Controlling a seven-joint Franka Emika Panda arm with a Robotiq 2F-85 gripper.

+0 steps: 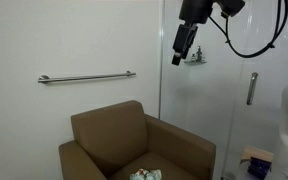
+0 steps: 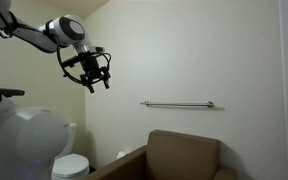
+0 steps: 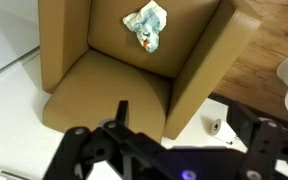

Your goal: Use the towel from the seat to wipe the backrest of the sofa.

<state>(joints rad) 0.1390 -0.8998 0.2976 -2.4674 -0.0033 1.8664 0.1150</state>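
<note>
End effector (image 2: 92, 72) is hanging high in the air, well above the sofa (image 1: 134, 145), fingers (image 3: 76, 145) standing spread wide and gripping nothing. In the wrist view it is looking straight down over the rounded top of the backrest (image 3: 109, 95); it is touching neither the backrest nor the cushion. A black cable (image 1: 256, 42) is looping off the arm (image 2: 29, 32) behind it.

Below that, the towel (image 3: 144, 26) is lying crumpled on the seat (image 3: 194, 25), roughly mid-cushion between the two thick sofa arms, well apart from the end effector. In an exterior view only a scrap of it (image 1: 144, 175) is showing at the frame's bottom edge.

Beside the sofa, a small white roll (image 3: 214, 125) is mounted on the wall, and a toilet (image 2: 70, 165) is standing just past the sofa's side.

Further back, a metal grab rail (image 1: 85, 77) is running level along the white wall above the backrest. A glass door with a handle (image 1: 251, 88) is standing next to the wall.
</note>
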